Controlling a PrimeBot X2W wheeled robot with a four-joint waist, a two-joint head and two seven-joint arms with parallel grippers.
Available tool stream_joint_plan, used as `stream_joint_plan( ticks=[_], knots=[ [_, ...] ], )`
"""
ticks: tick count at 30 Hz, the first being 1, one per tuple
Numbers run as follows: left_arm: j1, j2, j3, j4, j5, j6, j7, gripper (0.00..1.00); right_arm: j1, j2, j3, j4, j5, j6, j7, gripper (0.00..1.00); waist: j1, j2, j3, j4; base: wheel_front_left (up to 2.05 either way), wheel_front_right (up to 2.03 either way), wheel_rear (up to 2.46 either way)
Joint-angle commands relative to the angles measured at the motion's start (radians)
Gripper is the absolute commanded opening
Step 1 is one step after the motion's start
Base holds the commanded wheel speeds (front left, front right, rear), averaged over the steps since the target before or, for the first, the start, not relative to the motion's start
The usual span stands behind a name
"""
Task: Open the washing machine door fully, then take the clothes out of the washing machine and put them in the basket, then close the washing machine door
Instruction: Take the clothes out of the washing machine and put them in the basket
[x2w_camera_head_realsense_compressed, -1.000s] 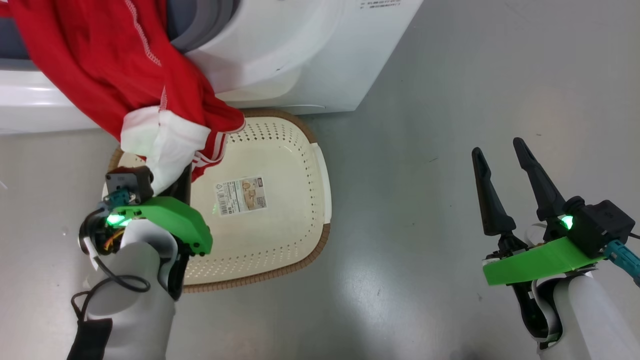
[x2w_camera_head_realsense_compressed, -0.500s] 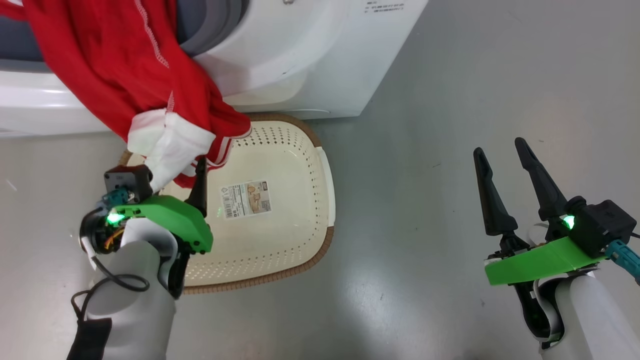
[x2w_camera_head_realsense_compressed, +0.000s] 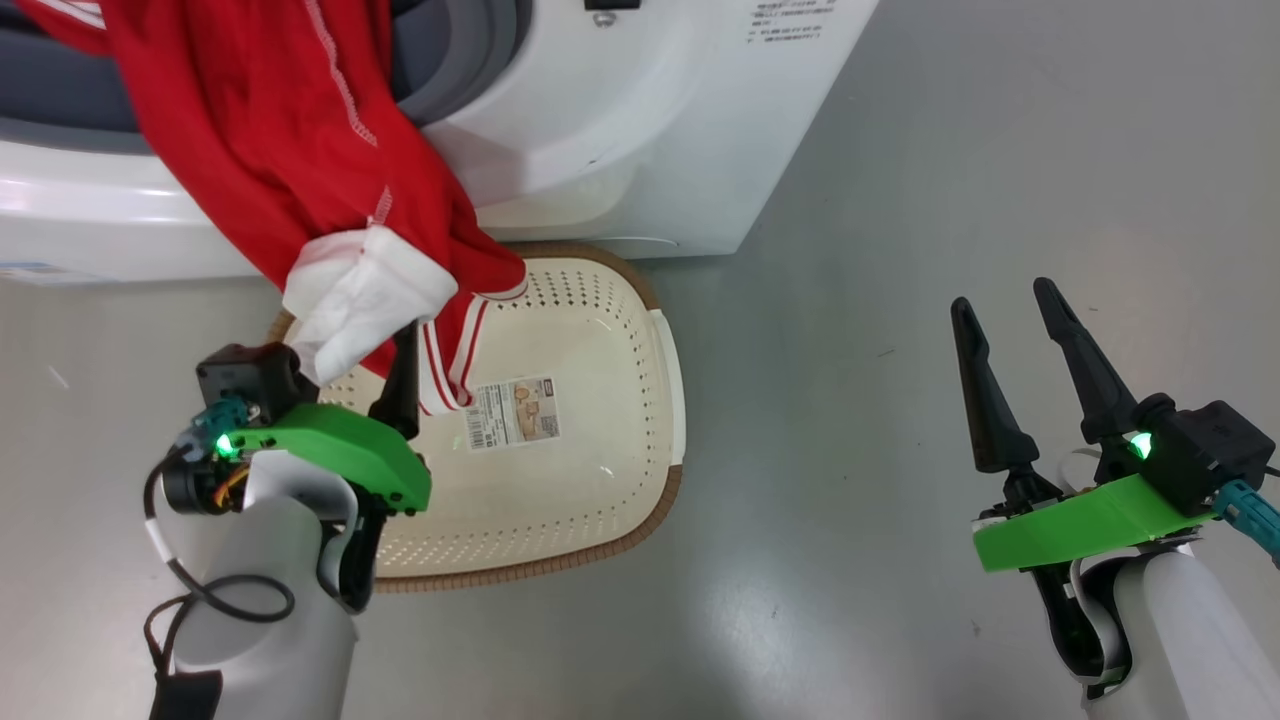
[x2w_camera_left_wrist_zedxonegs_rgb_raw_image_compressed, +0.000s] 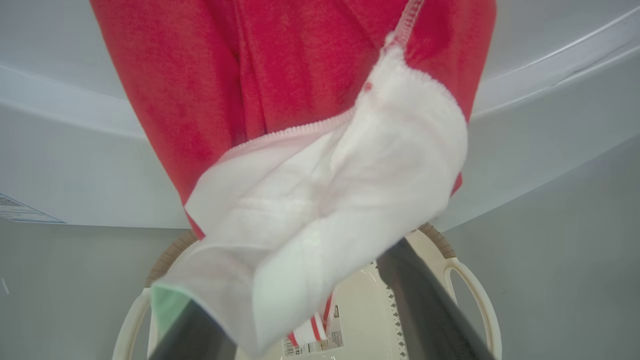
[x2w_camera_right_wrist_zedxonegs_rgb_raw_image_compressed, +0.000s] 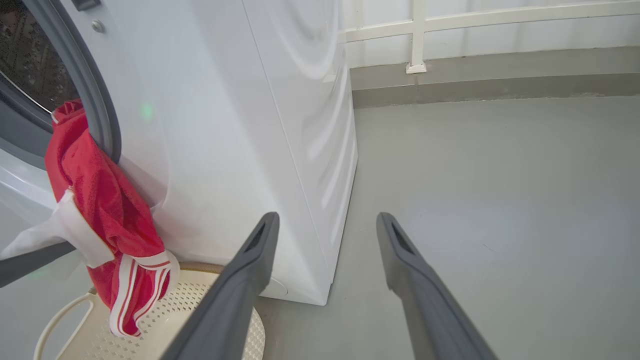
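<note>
as the red garment (x2w_camera_head_realsense_compressed: 290, 130) hangs out of the mouth of the washing machine (x2w_camera_head_realsense_compressed: 650, 120), its white cuff (x2w_camera_head_realsense_compressed: 365, 290) and striped hem dangle over the far-left part of the cream basket (x2w_camera_head_realsense_compressed: 620, 520) on the grey floor (x2w_camera_head_realsense_compressed: 900, 200) — the unloading step, with the bottom of the basket bare but for its label. the left gripper (x2w_camera_head_realsense_compressed: 360, 365) sits just under the cuff with its two dark fingers spread apart; the cuff drapes across one finger and nothing is clamped. the right gripper (x2w_camera_head_realsense_compressed: 1003, 297) hovers well off to the right above the floor, fingers likewise parted and empty. much of the cloth appears to be caught over the machine's grey seal, so it will probably hang there rather than drop in. the next move likely calls for a fresh grip higher up the red fabric and a pull out and down until the whole piece clears the opening and lands inside the rim — then a check for more inside, and the door last.
</note>
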Motion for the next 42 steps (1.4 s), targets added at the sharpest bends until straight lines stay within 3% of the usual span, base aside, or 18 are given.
stream_joint_plan(
  ticks=[1,35,42],
  knots=[
    [0.040,0.029,0.030,-0.038,-0.002,-0.005,-0.008,1.00,0.020,-0.005,0.022,-0.017,-0.002,0.006,-0.006,1.00,0.0000,0.0000,-0.010,0.005,0.00,0.00,0.00],
    [0.435,0.028,0.150,-0.644,0.081,-0.005,-0.008,1.00,0.096,-0.022,0.030,-0.007,0.004,0.006,-0.006,1.00,0.0000,0.0000,-0.129,0.027,0.00,0.00,0.00],
    [0.522,0.028,0.169,-0.740,0.069,0.015,-0.008,1.00,0.101,-0.020,0.033,-0.003,0.007,0.006,-0.006,1.00,0.0000,0.0000,-0.138,0.020,0.00,0.00,0.00]
  ],
)
